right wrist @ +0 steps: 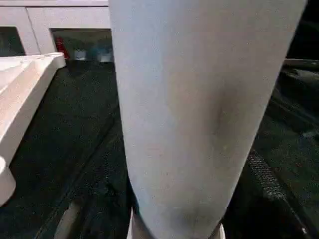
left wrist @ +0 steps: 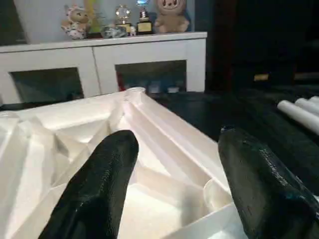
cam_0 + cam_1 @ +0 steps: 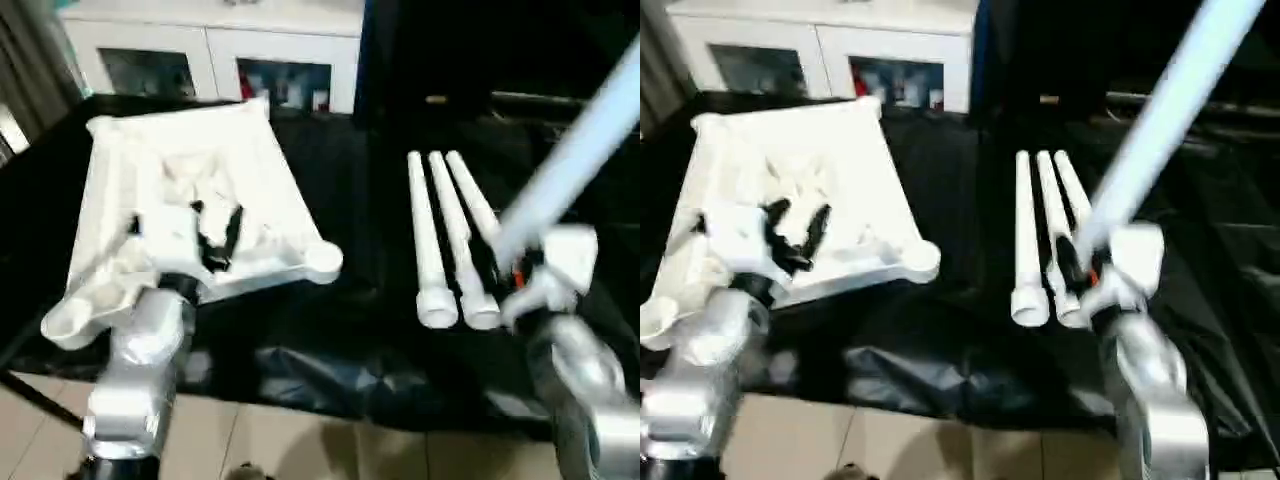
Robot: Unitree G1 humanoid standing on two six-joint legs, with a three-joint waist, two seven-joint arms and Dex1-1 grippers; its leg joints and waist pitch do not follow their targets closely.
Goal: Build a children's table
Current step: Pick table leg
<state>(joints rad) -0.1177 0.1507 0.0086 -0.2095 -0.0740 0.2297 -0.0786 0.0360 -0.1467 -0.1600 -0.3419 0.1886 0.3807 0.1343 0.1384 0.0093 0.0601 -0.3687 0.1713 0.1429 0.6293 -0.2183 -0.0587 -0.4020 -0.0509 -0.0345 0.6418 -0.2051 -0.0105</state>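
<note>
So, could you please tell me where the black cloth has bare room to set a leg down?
Bare cloth lies between the tabletop and the three lying legs, and along the near edge. It is crowded by those legs.

Low white cabinet (image 2: pixel 99 55) with dark glass-fronted doors against a pale wall, small plush toys (image 2: pixel 172 15) and trophies (image 2: pixel 144 20) on top, black cloth-covered bench (image 3: pixel 330 370), pale tiled floor (image 3: pixel 300 445) below
</note>
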